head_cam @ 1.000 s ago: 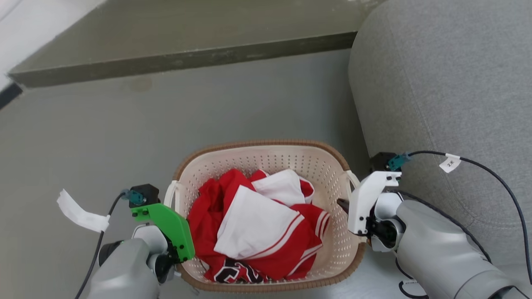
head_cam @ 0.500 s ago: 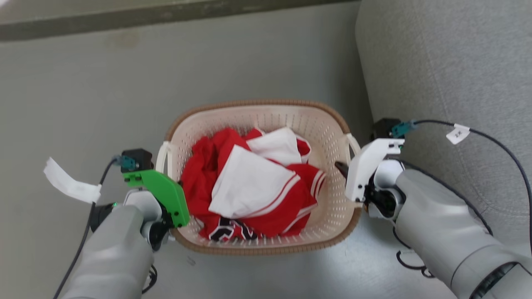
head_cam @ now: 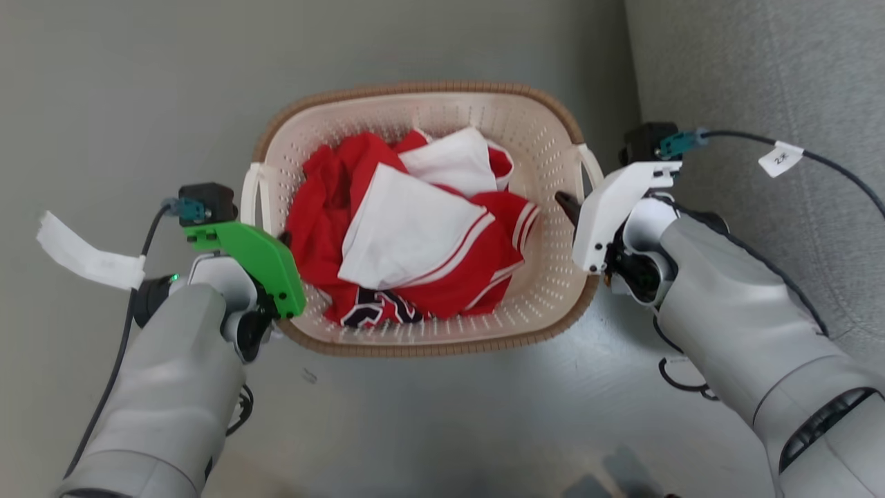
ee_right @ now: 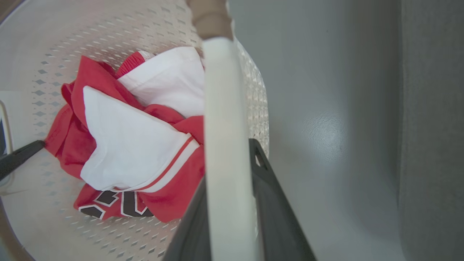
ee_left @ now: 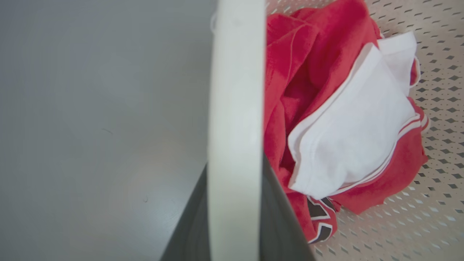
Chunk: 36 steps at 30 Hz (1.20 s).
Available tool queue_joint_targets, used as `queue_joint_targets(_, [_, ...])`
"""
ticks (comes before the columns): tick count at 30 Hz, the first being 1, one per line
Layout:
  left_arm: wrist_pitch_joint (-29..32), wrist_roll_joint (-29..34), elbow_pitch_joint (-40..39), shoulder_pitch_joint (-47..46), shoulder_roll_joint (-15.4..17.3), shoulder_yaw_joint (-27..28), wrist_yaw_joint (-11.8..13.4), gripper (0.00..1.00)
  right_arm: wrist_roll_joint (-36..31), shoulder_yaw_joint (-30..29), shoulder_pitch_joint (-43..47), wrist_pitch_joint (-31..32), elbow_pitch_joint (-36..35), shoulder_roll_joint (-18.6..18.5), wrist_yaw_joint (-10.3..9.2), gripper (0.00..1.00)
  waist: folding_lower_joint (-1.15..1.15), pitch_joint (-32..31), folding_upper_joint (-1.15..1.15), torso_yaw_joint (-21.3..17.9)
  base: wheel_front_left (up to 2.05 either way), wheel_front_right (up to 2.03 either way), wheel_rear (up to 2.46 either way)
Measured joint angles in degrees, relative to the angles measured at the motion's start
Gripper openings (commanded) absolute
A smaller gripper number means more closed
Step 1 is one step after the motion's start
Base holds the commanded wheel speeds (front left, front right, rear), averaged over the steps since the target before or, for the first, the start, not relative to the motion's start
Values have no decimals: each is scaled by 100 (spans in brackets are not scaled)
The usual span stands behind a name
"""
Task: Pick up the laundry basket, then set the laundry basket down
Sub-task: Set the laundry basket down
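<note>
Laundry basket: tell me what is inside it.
Inside the laundry basket lies a crumpled heap of red clothes with a white piece on top and black lettering at the near edge. The heap covers most of the bottom, so anything beneath it cannot be seen.

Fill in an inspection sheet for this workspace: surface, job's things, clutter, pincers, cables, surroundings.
Surface: smooth grey floor.
Job's things: basket, cream with a brown rim, upright; red and white clothes inside.
Clutter: nothing seen.
Pincers: left pincer shut on the left handle; right pincer shut on the right handle.
Cables: left cable and right cable, each tagged, outside the basket.
Surroundings: grey seat on the basket's right.
</note>
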Motion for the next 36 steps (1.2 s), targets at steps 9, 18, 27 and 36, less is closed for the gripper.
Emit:
queue_joint_targets(9, [-131,25,-41,-377,3,32,55,0,-57,-60,-386,-253,10,-36,1,0,0,591,0,43,0,0,0])
queue_joint_targets(18, [-183,32,-46,-653,-2,42,75,0,-108,-52,-662,-353,88,-40,7,0,0,1117,0,110,0,0,0])
queue_joint_targets(27, [-327,52,-56,-928,-3,53,75,0,-156,-65,-974,-499,168,-44,24,0,-1,1581,0,156,0,0,0])
queue_joint_targets(36, [-442,86,-52,-1148,-9,54,74,0,-157,-107,-1177,-658,278,-40,57,0,-1,1942,0,158,0,0,0])
